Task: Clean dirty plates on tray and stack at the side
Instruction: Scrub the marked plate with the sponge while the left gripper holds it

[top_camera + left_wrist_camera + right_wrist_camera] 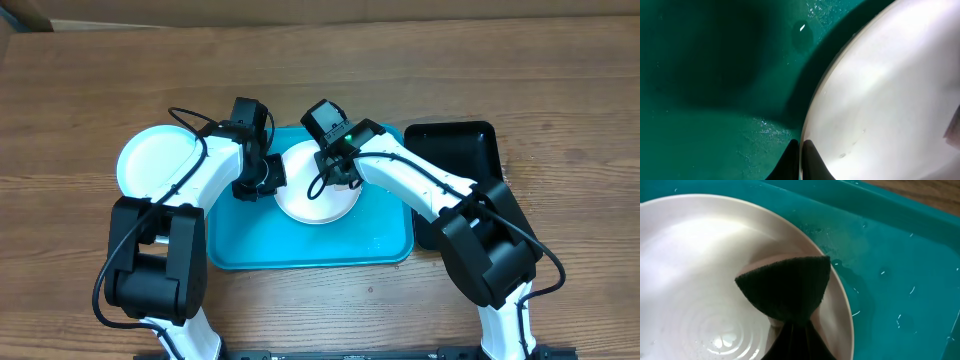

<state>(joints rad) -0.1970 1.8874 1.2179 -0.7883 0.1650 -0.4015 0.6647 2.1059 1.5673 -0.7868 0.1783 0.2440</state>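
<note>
Closest in the right wrist view is a dark scrubbing pad (785,287). It is pinched between the closed fingers of the right gripper (792,332) and bunched up over the inner slope of the white plate (700,255), just inside its rim. On the opposite edge, the left gripper (801,150) has its fingers shut on that plate's thin lip. The shadow beneath suggests this side is raised slightly, though that is hard to confirm.

The plate sits near the middle of the turquoise tray (300,250), whose floor shows scattered water drops (there are more in the plate's well). A pale plate (150,160) rests on the table (560,80) left of the tray, and a black tray (455,150) lies to the right.

The main risk is slip. The lip is wet and smooth and held only by a narrow pinch, so a hard sideways scrub could twist it free and send the plate skating across the wet tray. Pressing too hard near the rim could tip the plate or drag the pad off the edge. The pad covers whatever is under it, so any smear left there can't be judged yet.
</note>
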